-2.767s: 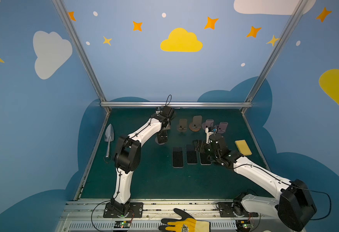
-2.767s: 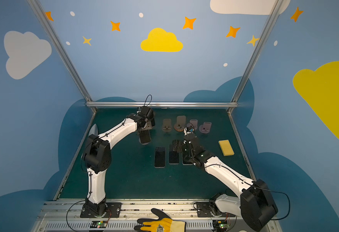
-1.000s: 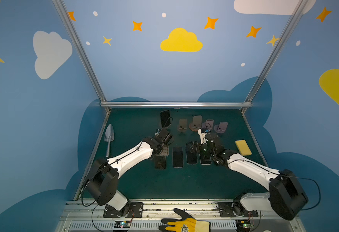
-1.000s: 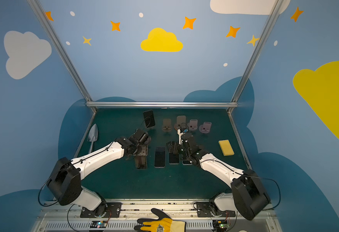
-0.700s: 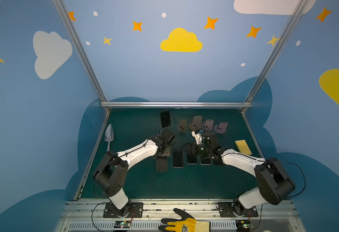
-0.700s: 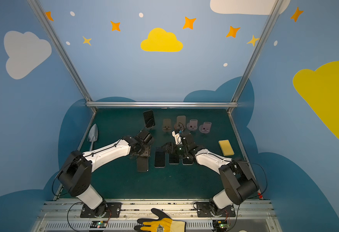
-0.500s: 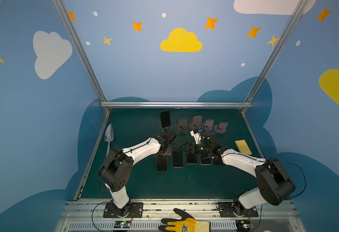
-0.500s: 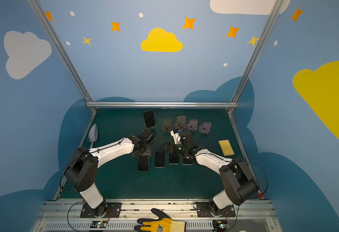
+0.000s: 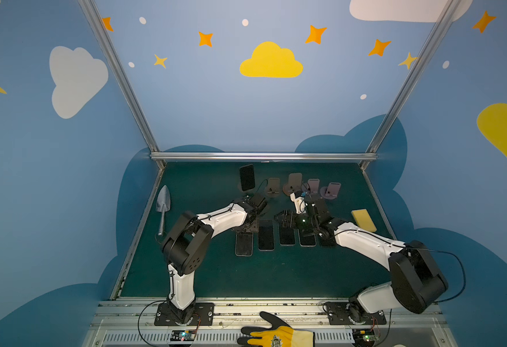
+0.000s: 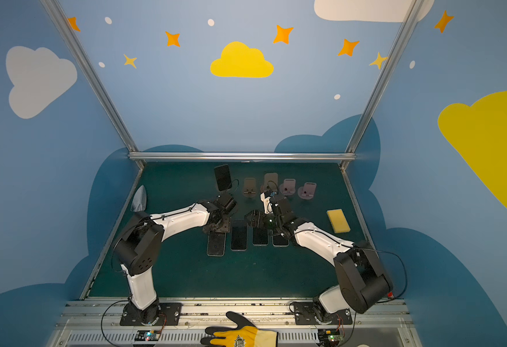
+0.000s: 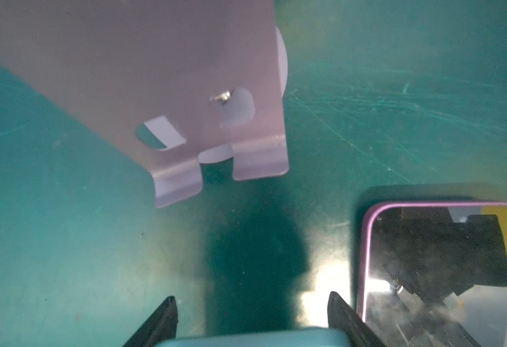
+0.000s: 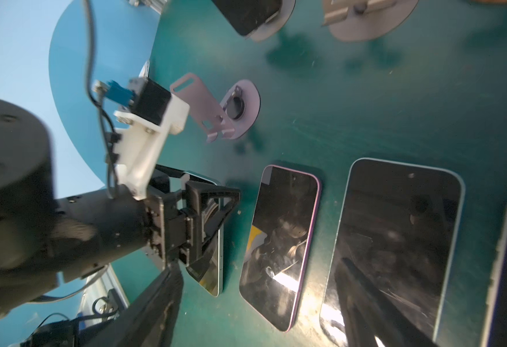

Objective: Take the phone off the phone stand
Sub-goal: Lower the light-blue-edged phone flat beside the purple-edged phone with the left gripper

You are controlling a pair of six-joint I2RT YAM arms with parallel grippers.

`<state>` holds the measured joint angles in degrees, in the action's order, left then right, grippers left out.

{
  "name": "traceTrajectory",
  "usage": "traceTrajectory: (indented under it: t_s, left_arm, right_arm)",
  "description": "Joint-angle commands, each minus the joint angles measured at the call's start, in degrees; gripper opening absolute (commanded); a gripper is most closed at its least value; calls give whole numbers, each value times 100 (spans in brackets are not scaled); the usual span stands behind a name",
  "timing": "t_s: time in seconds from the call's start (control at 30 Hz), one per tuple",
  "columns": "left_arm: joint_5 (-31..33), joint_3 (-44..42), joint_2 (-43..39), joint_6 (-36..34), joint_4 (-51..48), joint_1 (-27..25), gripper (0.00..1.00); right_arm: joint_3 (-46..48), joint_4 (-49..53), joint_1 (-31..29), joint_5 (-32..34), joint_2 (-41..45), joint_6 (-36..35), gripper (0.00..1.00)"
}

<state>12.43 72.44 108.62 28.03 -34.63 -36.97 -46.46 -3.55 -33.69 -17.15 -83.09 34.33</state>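
One phone (image 9: 244,245) lies lengthwise front-to-back, far end in the left gripper (image 9: 245,229).

Three pale blue walls close in the cell in both top views. The back wall (image 9: 261,114) bears a yellow cloud (image 9: 271,61), orange stars (image 9: 205,39) and white dots. The left wall (image 9: 20,150) carries a white cloud (image 9: 76,79), and the right wall (image 10: 471,60) a larger yellow cloud shape (image 10: 486,144). Darker blue cloud shapes (image 9: 351,141) rise along the foot of the walls. Aluminium posts (image 9: 120,78) run up from the back corners, joined low by a crossbar (image 9: 262,156). The bench (image 9: 261,276) has a dark green mat, scratched, with bright glare (image 11: 321,279) in the left wrist view. A metal rail (image 9: 276,303) edges its front.
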Motion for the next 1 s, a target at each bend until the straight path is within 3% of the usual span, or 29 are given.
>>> traceTrajectory:
  t_s: [0.0, 0.73, 0.97]
  left_arm:
    - [6, 120, 239, 103, 222, 92, 58]
    - [-243, 301, 562, 160, 206, 138, 63]
    - [-775, -65, 430, 287, 621, 208, 65]
  right_arm:
    - [-47, 159, -32, 210, 117, -84, 80]
    - [-85, 164, -23, 197, -61, 53, 80]
    - [-72, 174, 1, 264, -76, 126, 80]
